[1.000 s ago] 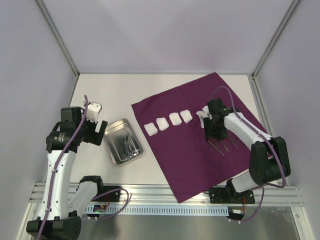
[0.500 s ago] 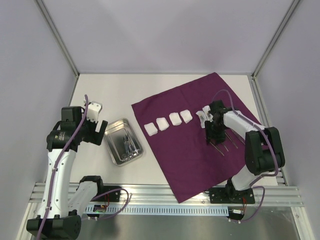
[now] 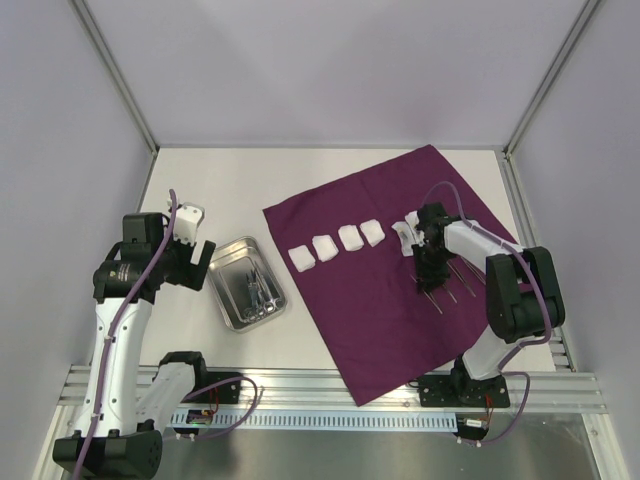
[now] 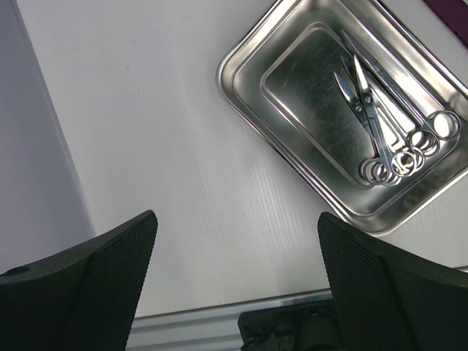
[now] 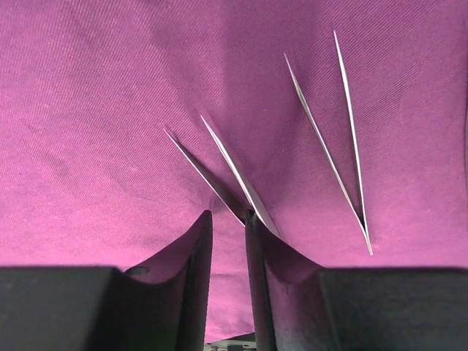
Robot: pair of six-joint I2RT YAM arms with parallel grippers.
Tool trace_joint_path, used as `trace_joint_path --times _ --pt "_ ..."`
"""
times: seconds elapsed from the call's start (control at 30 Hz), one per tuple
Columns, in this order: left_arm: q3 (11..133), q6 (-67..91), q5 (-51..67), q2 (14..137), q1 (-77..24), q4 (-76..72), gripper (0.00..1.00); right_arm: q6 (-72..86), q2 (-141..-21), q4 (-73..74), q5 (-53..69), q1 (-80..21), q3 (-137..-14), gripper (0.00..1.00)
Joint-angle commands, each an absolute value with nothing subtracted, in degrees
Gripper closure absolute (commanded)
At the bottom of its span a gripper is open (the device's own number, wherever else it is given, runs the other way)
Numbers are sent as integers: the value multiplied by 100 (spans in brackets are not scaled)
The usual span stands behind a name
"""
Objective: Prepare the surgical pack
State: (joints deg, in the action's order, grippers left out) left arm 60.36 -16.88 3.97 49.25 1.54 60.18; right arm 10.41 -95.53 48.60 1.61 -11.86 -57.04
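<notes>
Left claw (image 4: 235, 217) near steel tray (image 4: 245, 47) with scissors (image 4: 380, 139)

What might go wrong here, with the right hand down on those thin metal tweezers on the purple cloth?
1. The right hand has its fingers set narrowly around the middle of one pair of tweezers, which lies flat. It might slip free, or the fingers might pinch the purple cloth too and tug the gauze pads.
2. A second pair of tweezers lies close beside and might get nudged.
</notes>
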Motion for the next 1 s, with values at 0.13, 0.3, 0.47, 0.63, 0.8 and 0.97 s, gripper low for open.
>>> trace_joint_path --times 0.13,0.3,0.47,0.63,0.8,0.97 --pt "6047 -1687 404 4904 176 5906 0 949 -9562 4658 211 -1169 -5774 80" --pt "6038 -1687 413 4913 176 5897 0 932 -9571 4667 264 -1187 -5783 95" --pt "6038 -1696 413 4922 176 5889 0 923 -9343 4667 185 -1204 -5739 100" --pt "6038 -1696 422 4913 176 5897 0 940 -9141 4667 114 -1292 -5695 99" --pt "6038 -1688 404 4931 176 5906 0 976 -8781 4702 70 -1345 -5678 100" --pt "6029 -1696 404 4948 176 5906 0 976 -8736 4729 53 -1354 -5678 100"
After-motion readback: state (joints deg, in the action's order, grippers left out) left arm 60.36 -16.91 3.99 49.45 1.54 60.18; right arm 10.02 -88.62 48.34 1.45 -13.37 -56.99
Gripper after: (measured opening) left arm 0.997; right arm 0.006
